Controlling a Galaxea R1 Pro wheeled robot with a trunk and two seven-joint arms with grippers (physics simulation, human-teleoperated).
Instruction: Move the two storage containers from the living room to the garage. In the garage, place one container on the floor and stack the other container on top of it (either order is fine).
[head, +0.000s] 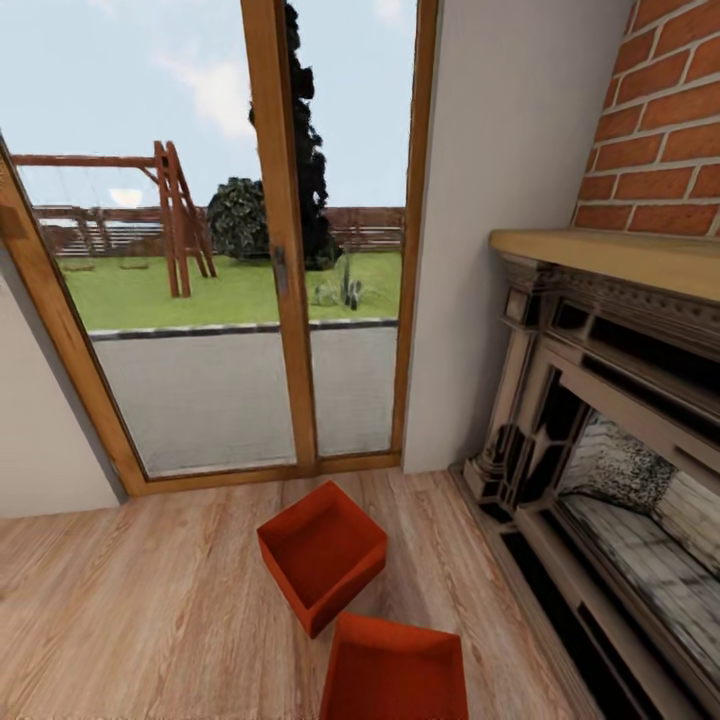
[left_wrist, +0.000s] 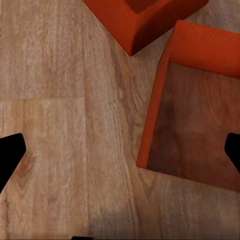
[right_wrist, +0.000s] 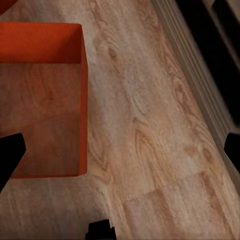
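While both storage containers — near bin (head: 395, 668) at 6 o'clock, far bin (head: 322, 555) close to it at 11 — sit on living room planks (head: 150, 610), no transfer begun. Left gripper (left_wrist: 120, 155), right gripper (right_wrist: 120, 155) spread wide, empty. Garage carry, stacking outstanding.

Two rust-red open-top storage containers, both empty, on light wood-plank floor. Far container (head: 322, 553) at 12 o'clock, turned corner-on, upright. Near container (head: 395, 670) at about 5 o'clock from it, just beside it, contact unclear; its near end cut off by the frame edge.
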